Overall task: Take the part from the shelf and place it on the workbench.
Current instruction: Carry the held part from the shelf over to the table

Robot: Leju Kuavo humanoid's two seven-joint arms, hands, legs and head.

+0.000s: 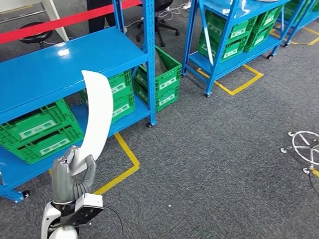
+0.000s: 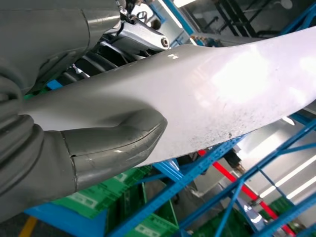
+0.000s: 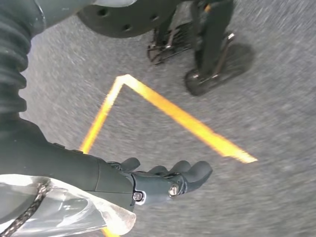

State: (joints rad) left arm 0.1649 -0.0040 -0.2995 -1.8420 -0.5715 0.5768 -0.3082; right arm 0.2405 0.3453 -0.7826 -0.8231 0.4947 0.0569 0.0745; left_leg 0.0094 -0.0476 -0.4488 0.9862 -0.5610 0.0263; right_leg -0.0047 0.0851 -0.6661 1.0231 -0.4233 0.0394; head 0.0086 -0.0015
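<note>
My left hand (image 1: 71, 174) grips the lower end of a long, curved white part (image 1: 96, 117), which stands up from it in front of the blue shelf (image 1: 56, 69). Close up in the left wrist view, the grey thumb (image 2: 115, 143) presses on the white part (image 2: 223, 89), with the darker fingers behind it. My right hand (image 3: 164, 180) hangs over the grey floor, its dark fingers apart and nothing in them.
Green crates (image 1: 41, 132) fill the lower level of the blue shelf, with more crates (image 1: 158, 79) beside its post. A second blue rack (image 1: 233, 35) stands at the back right. Yellow tape lines (image 1: 124, 159) mark the grey carpet. A chair base (image 1: 306, 147) lies at the right edge.
</note>
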